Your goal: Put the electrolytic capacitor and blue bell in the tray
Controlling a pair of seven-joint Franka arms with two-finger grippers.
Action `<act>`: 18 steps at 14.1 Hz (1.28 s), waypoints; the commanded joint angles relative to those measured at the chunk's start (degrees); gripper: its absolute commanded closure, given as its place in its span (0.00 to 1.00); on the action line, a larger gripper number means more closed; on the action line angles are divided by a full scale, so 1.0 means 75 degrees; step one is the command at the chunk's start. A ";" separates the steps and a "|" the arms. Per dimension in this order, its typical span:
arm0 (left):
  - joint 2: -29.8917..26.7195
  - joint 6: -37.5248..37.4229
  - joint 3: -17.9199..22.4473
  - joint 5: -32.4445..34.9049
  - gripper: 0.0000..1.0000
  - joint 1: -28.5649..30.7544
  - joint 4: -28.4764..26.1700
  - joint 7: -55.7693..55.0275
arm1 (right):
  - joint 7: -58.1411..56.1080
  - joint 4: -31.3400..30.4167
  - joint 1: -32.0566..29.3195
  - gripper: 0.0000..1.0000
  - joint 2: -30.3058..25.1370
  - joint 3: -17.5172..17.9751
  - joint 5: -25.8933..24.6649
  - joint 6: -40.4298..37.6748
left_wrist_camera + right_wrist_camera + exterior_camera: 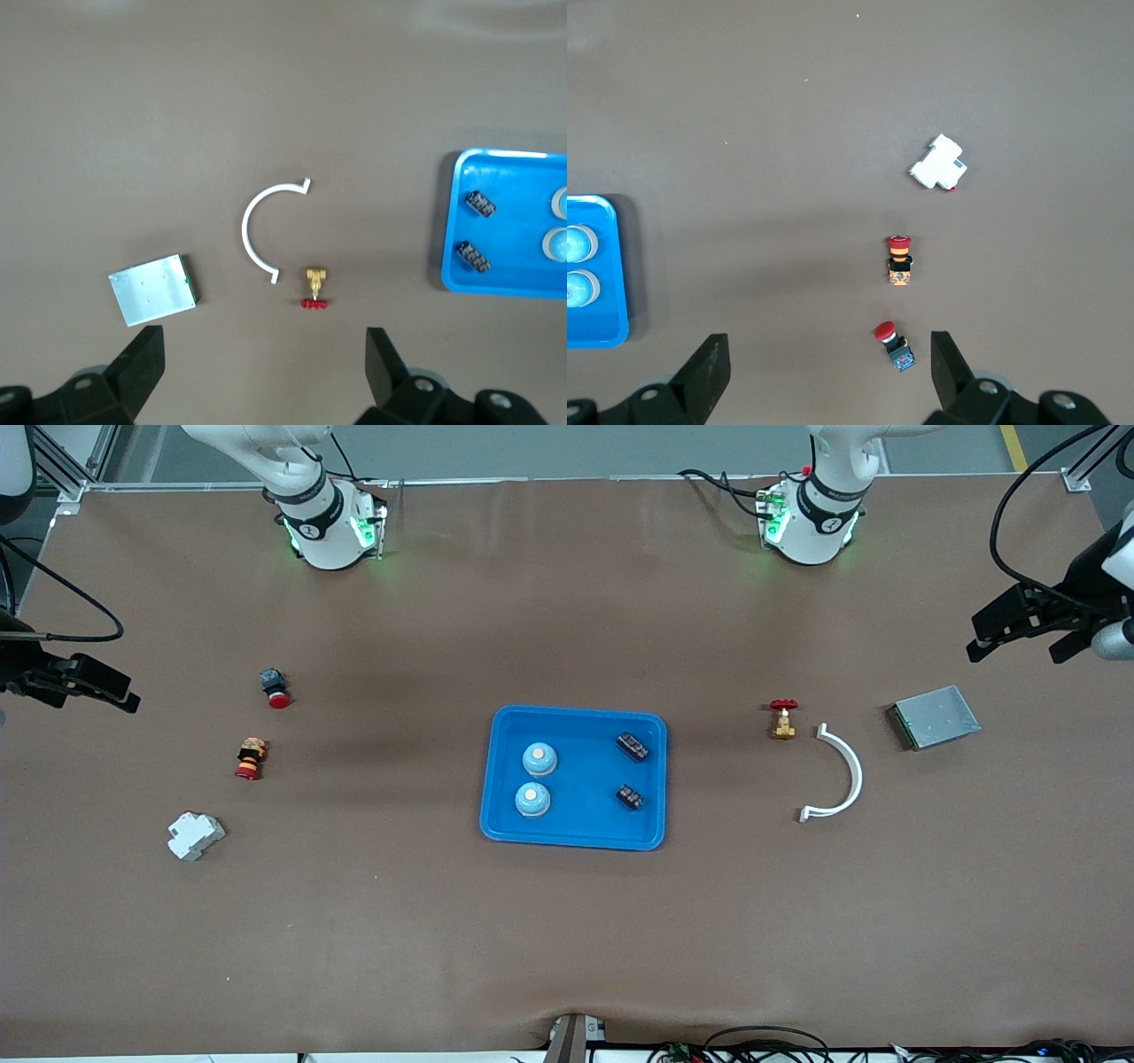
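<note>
Blue bells (532, 800) (539, 759) and two black capacitor parts (629, 797) (633, 747) lie in the blue tray (573, 837) mid-tabletop, well apart from both claws. Left claw (266, 367) hangs released over the tabletop near the grey metal box (935, 717); right claw (828, 367) waits released at the right arm's end.

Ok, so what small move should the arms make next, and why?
Probably none beyond keeping both arms parked. The tray already holds both blue bells and two small black parts, which look like the capacitors. The left hand and right hand are open and empty, each over its own end of the table, and no bell lies outside the tray.
</note>
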 commanded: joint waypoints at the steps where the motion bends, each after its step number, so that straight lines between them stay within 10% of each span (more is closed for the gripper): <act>1: 0.0455 -0.0428 -0.0017 0.0168 0.00 -0.0016 0.0626 0.0074 | 0.0061 -0.0156 -0.0080 0.00 -0.0188 0.0063 -0.0059 0.0028; 18: 0.0128 -0.0535 -0.0028 0.0156 0.00 0.0078 -0.0334 0.0016 | -0.0009 -0.0156 -0.0186 0.00 -0.0165 0.0121 -0.0024 0.0204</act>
